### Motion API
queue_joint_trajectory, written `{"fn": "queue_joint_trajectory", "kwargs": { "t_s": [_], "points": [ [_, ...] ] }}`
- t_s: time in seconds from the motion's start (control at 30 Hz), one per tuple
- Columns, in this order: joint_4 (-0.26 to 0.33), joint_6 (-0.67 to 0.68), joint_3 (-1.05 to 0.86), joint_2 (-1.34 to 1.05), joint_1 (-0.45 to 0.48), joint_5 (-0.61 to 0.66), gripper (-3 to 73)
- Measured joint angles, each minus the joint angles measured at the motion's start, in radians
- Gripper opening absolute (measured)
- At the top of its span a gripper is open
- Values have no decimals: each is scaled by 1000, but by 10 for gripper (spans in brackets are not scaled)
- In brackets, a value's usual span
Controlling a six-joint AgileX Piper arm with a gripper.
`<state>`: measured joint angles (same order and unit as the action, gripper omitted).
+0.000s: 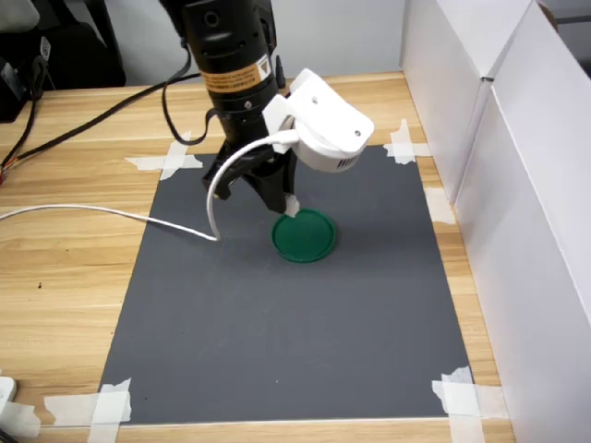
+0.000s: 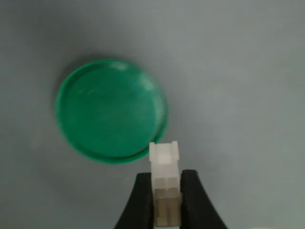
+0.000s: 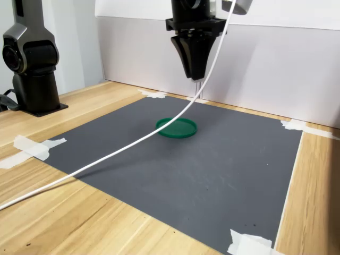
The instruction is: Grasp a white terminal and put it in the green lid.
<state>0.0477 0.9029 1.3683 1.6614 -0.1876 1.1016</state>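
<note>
The green lid (image 1: pixel 304 236) (image 3: pixel 176 128) lies flat on the grey mat (image 1: pixel 295 323) near its middle. My gripper (image 1: pixel 284 199) (image 3: pixel 195 74) hangs in the air above the mat, just beside the lid's rim, pointing straight down. It is shut on the white terminal (image 2: pixel 164 160), a small ridged block that sticks out past the black fingers (image 2: pixel 191 195). In the wrist view the terminal's tip overlaps the lid's (image 2: pixel 110 109) rim. The terminal (image 1: pixel 292 207) shows as a pale speck at the fingertips in the first exterior view.
White tape (image 1: pixel 109 403) holds the mat's corners to the wooden table (image 1: pixel 65 277). A white cable (image 1: pixel 111 212) trails from the arm across the mat. White panels (image 1: pixel 517 138) stand at the first exterior view's right. A black robot base (image 3: pixel 33 64) stands at the second exterior view's left.
</note>
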Motion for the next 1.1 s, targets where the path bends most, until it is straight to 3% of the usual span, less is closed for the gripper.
{"fn": "queue_joint_trajectory", "kwargs": {
  "t_s": [0.27, 0.53, 1.1],
  "points": [
    [-42, -9, -216, -66, -51, -144, 82],
    [-59, -17, -311, -66, -53, -309, 82],
    [-48, 20, -313, 36, -53, -335, 111]
  ]
}}
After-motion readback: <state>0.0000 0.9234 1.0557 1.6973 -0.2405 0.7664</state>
